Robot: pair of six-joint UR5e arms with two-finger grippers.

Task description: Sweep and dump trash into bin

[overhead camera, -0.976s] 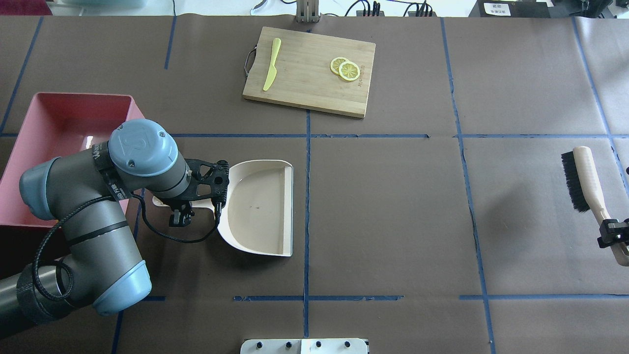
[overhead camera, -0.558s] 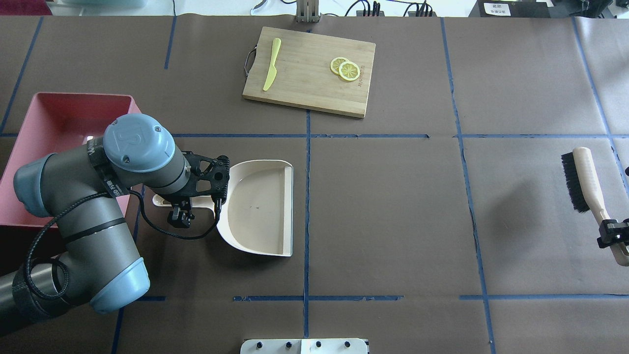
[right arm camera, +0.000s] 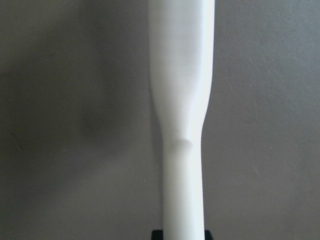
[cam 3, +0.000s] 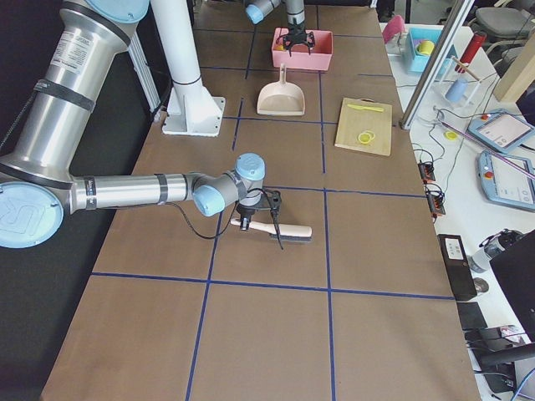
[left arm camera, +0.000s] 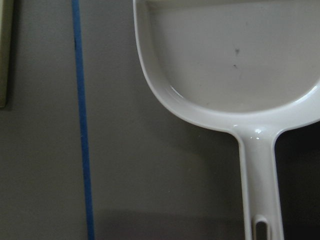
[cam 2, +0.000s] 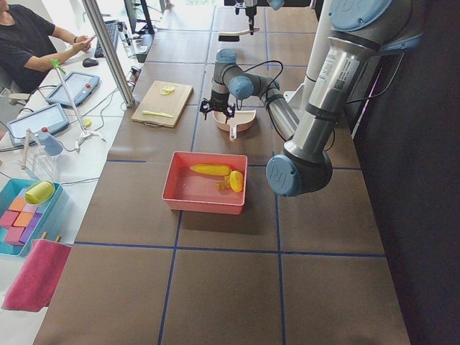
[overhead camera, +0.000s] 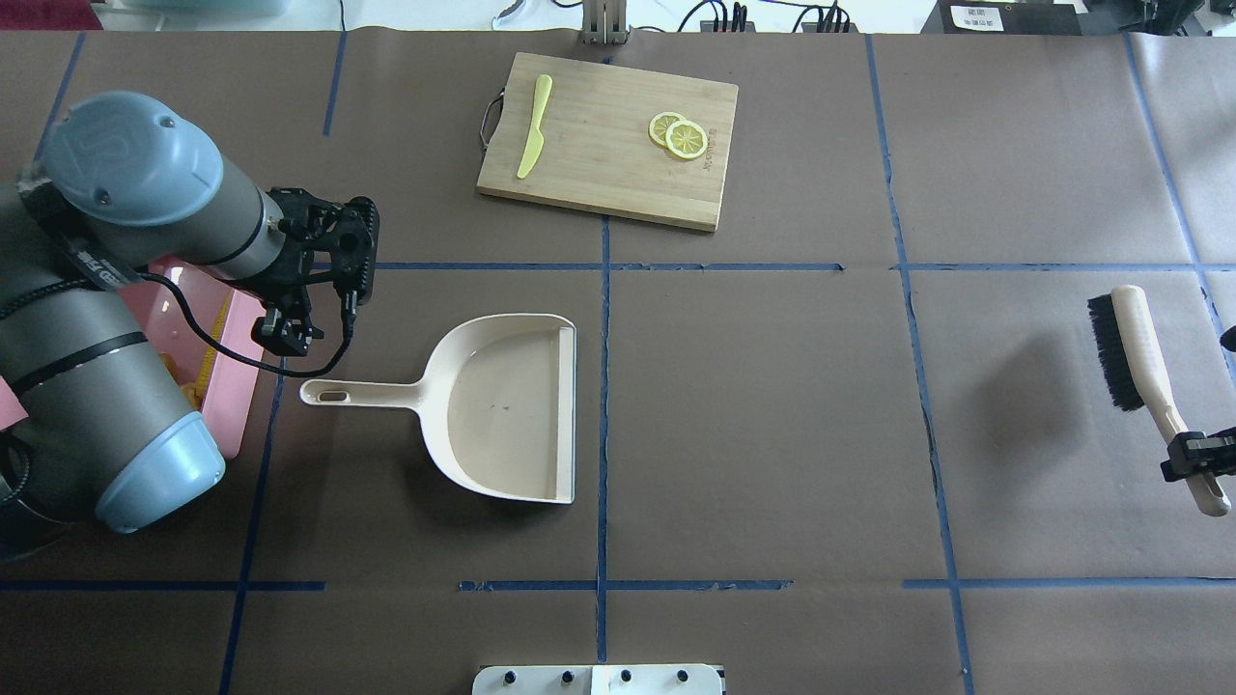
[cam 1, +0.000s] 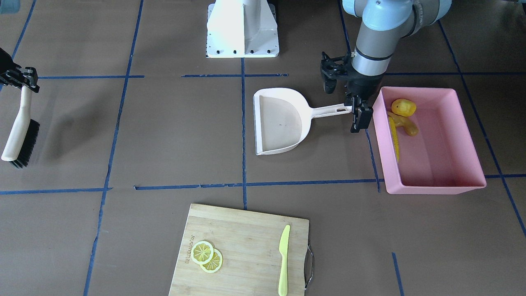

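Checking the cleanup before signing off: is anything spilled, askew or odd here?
Nothing stands out. The corn cob, potato and ginger root lie inside the pink bin, the dustpan lies empty, and the right hand grips the brush.

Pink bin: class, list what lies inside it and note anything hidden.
Inside the bin: a corn cob, a potato and a ginger root. In the overhead view the left arm covers most of it.
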